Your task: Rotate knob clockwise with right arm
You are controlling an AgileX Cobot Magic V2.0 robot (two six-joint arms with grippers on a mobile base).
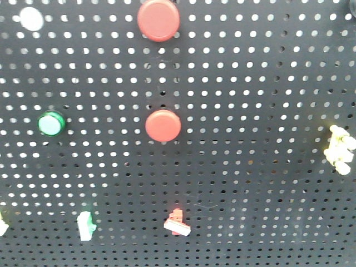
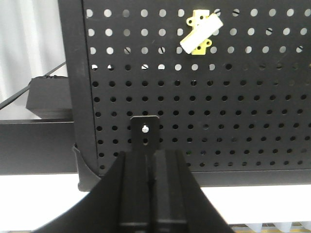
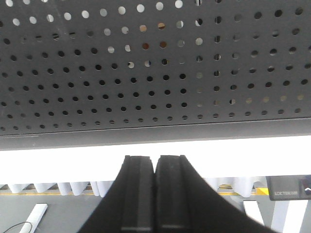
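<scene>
Exterior front-facing view: a black pegboard (image 1: 250, 167) fills the frame and carries several fittings. A large red button (image 1: 158, 19) sits at the top centre, with a smaller red button (image 1: 163, 125) directly below it, well apart. A green button (image 1: 51, 123) lies to the left at the same height as the smaller red one, and a white round button (image 1: 31, 19) occupies the upper left corner. Along the bottom are a green-and-white switch (image 1: 86, 225) and a red-and-white switch (image 1: 177, 223). A pale yellow fitting (image 1: 339, 149) sits at the right edge. A dark round fitting (image 1: 350, 4) is cut off at the upper right corner. Which of these is the knob cannot be told.

Left wrist-mounted view: the left gripper (image 2: 151, 154) points at the lower part of the board, its fingers (image 2: 167, 184) pressed together and holding nothing. A small black bracket (image 2: 145, 131) stands just above the tips, and a yellow-and-white switch (image 2: 200, 33) is higher up. The board's base rests on a white desk (image 2: 252, 194).

Right wrist-mounted view: the right gripper (image 3: 154, 158) faces the board's lower edge, its fingers (image 3: 138, 194) pressed together, empty and apart from the board.
</scene>
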